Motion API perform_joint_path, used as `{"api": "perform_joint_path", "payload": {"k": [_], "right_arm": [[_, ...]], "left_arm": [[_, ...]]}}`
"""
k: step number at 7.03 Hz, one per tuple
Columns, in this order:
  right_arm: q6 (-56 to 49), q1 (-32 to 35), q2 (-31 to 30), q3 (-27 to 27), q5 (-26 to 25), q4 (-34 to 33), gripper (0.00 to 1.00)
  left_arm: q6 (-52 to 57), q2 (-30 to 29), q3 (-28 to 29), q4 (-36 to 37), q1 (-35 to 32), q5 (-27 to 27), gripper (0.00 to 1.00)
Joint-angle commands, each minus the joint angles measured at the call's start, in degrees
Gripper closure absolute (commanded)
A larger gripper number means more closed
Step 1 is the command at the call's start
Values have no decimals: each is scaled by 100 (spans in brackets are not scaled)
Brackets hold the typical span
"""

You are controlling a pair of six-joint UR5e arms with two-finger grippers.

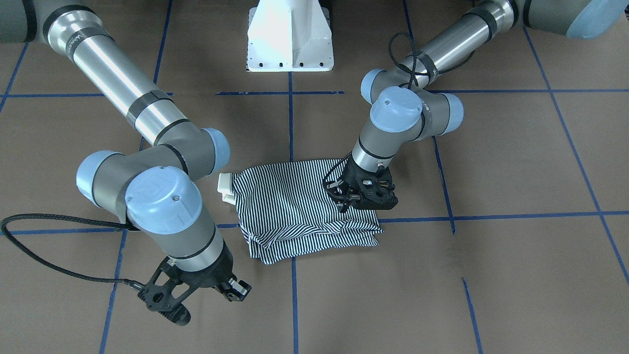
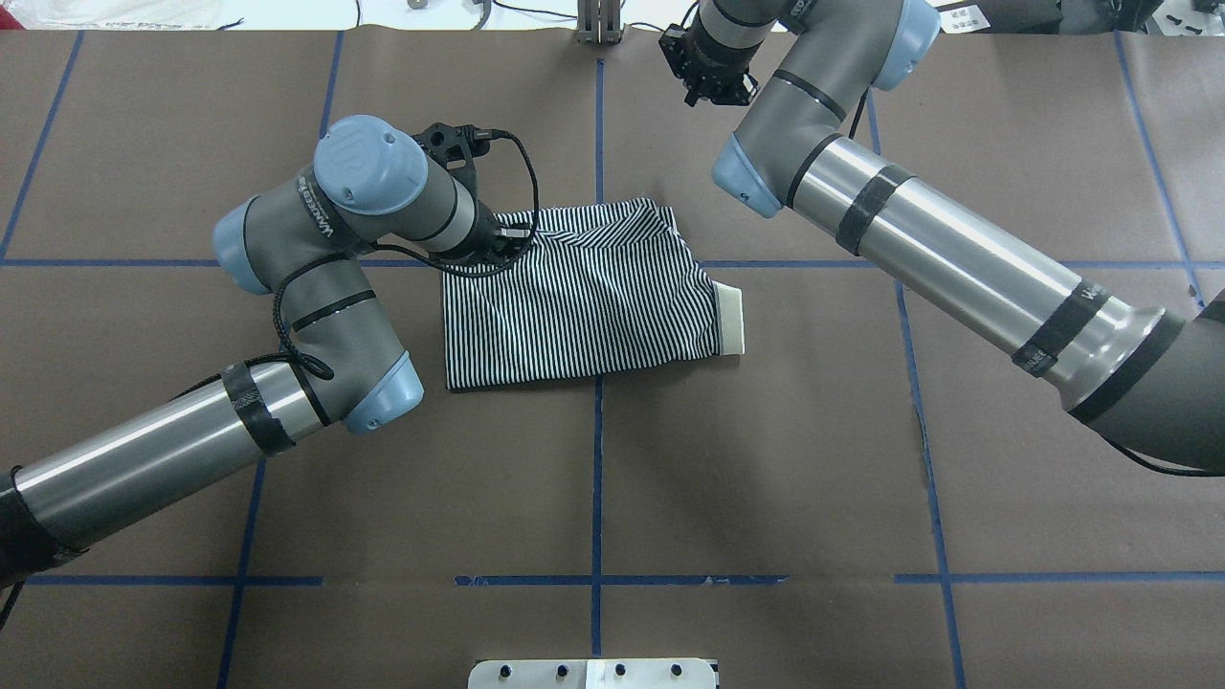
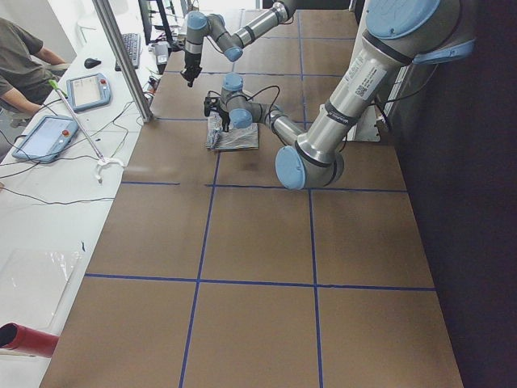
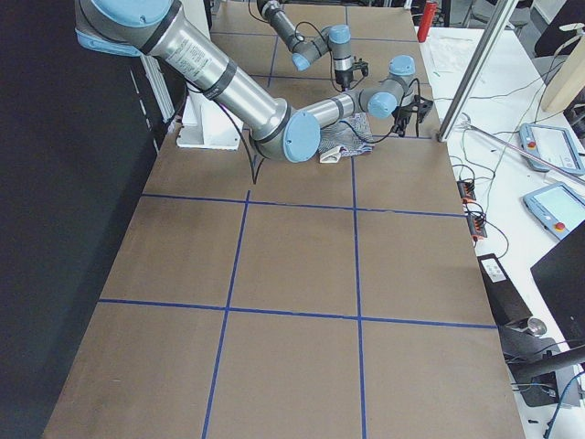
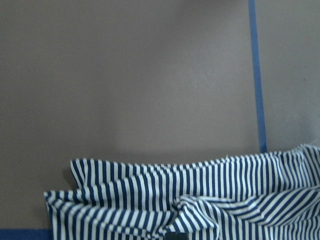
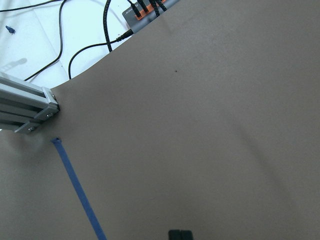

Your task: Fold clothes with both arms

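Left gripper (image 1: 346, 199) clamped on edge of your folded polo shirt (image 1: 290, 206), fabric bunched there. Right gripper (image 1: 179, 312) closed, empty, over table (image 1: 491, 270), well apart from shirt.

One fixed camera looks down from behind the white metal pedestal base (image 1: 290, 39), and another faces it from across the brown paper-covered desk (image 2: 766, 478). Both share the folded navy-and-white striped polo shirt (image 1: 290, 206) at mid-desk. Two distant cameras look along the desk from its ends, while the left wrist camera sits close over the shirt and the right looks at the desk's far edge.
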Motion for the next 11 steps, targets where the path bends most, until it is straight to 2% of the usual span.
{"api": "perform_joint_path", "payload": {"k": [1, 2, 4, 5, 6, 8, 10, 11], "right_arm": [[-103, 117, -284, 357, 223, -30, 100], [-103, 117, -311, 366, 232, -30, 100], [-103, 117, -669, 795, 232, -39, 100], [-86, 109, -802, 989, 241, -48, 100], [-85, 91, -942, 1156, 241, -57, 100], [-85, 38, -1031, 1210, 232, -57, 100], [-129, 99, -1346, 1822, 293, -502, 100], [-356, 300, -1626, 2078, 485, -522, 100]], "left_arm": [[22, 35, 20, 32, 97, 40, 100], [92, 26, 108, 23, 97, 66, 100], [654, -70, 397, -74, -147, 416, 100], [742, -332, 694, -239, -341, 409, 100], [752, -534, 1106, -589, -491, 409, 100], [770, -571, 1827, -1493, -658, 444, 100], [1372, -624, 1858, -1542, -1272, 374, 100], [1550, -398, 1744, -1524, -1605, -366, 100]]}}
